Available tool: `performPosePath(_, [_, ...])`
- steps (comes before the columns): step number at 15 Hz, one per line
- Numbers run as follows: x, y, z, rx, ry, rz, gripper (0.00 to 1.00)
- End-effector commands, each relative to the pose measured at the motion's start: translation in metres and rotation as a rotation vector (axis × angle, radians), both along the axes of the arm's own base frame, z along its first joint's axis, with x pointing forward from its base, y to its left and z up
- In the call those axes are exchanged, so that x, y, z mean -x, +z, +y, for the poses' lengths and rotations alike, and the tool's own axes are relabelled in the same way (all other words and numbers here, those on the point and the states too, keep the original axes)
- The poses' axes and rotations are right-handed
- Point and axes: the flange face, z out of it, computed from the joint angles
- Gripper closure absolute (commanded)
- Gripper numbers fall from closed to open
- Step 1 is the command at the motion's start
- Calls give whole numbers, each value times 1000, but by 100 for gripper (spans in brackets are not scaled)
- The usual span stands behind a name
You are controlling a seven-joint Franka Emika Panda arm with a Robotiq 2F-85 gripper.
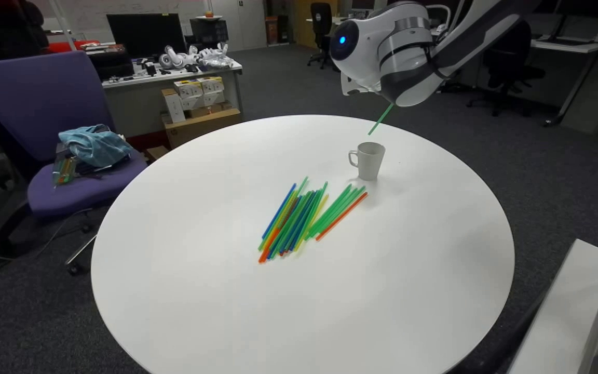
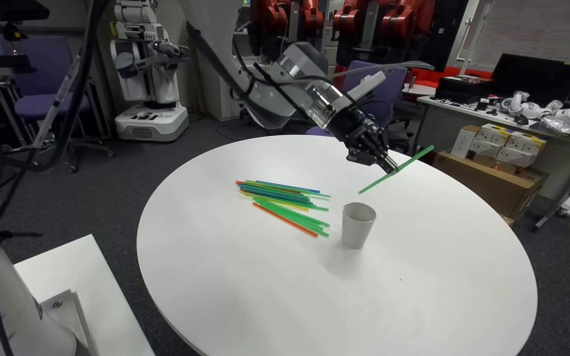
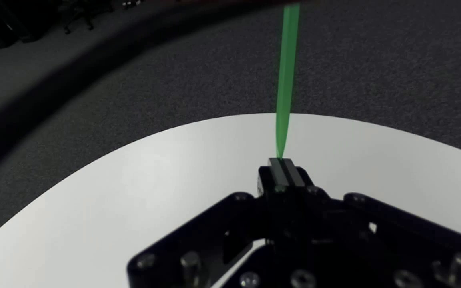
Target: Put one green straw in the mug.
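Gripper (image 3: 281,161) pinches the green straw (image 3: 286,80) aslant in the air. The straw's lower end hangs above the mug (image 2: 356,231), apart from it. Other straws (image 2: 285,196) lie nearby on the table (image 2: 438,291)

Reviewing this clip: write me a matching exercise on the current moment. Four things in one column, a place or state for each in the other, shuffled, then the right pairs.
Things
1. Gripper
2. Mug
3. Blue cloth
4. Loose straws

Places and states
A. Lying on the round table in several colours
B. Shut on a green straw
C. Heaped on the purple chair
D. White, standing upright, handle at its side

Right pairs: 1-B, 2-D, 3-C, 4-A
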Motion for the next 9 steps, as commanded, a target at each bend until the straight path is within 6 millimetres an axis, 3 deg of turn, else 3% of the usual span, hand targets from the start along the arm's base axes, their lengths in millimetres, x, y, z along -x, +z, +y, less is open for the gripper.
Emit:
performPosePath(1, [-4,-5,-13,81,-28,8,100])
performPosePath(9, [-4,-56,-4,99,-19,65,100])
